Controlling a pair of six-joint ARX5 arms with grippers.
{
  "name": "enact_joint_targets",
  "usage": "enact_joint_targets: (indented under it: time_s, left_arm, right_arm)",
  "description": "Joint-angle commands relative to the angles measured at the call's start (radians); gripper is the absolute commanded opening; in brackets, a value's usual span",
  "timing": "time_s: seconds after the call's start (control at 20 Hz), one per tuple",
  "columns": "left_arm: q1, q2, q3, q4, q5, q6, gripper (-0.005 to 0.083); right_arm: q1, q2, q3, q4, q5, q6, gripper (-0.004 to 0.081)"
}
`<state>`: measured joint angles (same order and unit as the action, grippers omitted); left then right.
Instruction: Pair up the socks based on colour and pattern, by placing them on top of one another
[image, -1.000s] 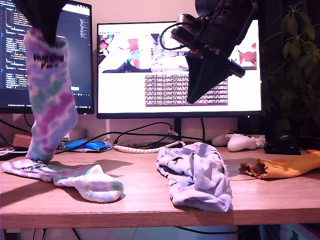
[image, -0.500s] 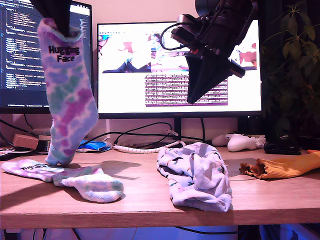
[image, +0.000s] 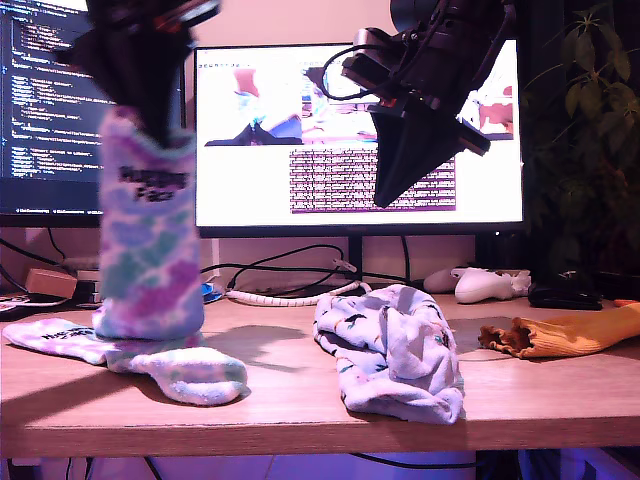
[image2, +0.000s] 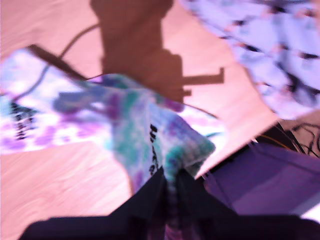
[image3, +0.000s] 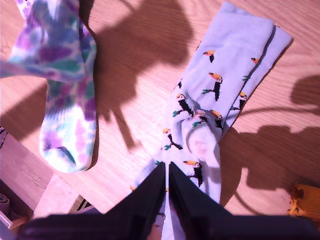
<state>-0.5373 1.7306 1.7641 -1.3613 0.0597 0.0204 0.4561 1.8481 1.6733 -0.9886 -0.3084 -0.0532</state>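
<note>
My first gripper (image: 150, 128) is shut on the cuff of a white sock with pink and teal blotches (image: 148, 250), hanging at the exterior view's left. The sock's foot touches a matching blotched sock (image: 185, 372) lying flat on the table. The first wrist view shows the held sock (image2: 145, 140) pinched in my first gripper (image2: 170, 186). High over the table's middle, my second gripper (image: 385, 200) is shut and holds nothing. Below my second gripper (image3: 167, 172) lie pale lavender socks with toucan prints (image3: 220, 95), bunched (image: 395, 350). A mustard-orange sock (image: 570, 335) lies at the exterior view's right.
Two monitors (image: 260, 140) stand behind the wooden table (image: 280, 400), with cables (image: 280, 290) along its back. A white game controller (image: 485, 285) and a dark object (image: 565, 292) sit at the back toward the exterior view's right, with a plant (image: 590, 120) above.
My first gripper has carried the blotched sock toward the exterior view's right and lowered it, so its foot now sits on the flat matching sock. The second arm has not moved.
</note>
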Motion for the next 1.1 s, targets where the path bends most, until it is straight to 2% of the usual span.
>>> enact_joint_targets:
  time_s: [0.0,0.15,0.2,0.4,0.55,0.65,0.85,1.05]
  left_arm:
    - [-0.015,0.072,-0.034,0.011,0.002,-0.009,0.0062]
    - [-0.046,0.111,-0.069,0.026,0.019,-0.018,0.0064]
    - [-0.056,0.118,-0.08,0.023,0.025,-0.021,0.0094]
    - [-0.088,0.13,-0.095,0.031,0.068,-0.021,0.0303]
    - [-0.092,0.13,-0.095,0.057,0.127,-0.021,0.0344]
    - [-0.091,0.13,-0.095,0.08,0.13,-0.015,0.0347]
    - [-0.031,0.113,-0.095,0.141,0.036,0.04,0.0339]
    - [0.097,0.107,-0.095,0.206,0.042,0.04,0.0339]
  right_arm:
    - [0.002,0.013,-0.009,0.0,-0.008,-0.001,-0.0013]
    - [0.001,0.013,-0.009,-0.005,-0.007,-0.001,-0.0013]
    - [0.001,0.013,-0.009,-0.004,-0.007,-0.001,-0.0013]
    - [0.001,0.013,-0.009,0.002,-0.007,-0.001,-0.0013]
    - [0.001,0.013,-0.009,0.007,-0.008,-0.007,-0.0013]
    - [0.001,0.013,-0.009,0.006,-0.007,-0.008,-0.0013]
    - [-0.001,0.013,-0.009,-0.013,-0.007,-0.033,-0.0013]
    - [-0.01,0.009,-0.011,0.009,-0.006,-0.025,-0.0013]
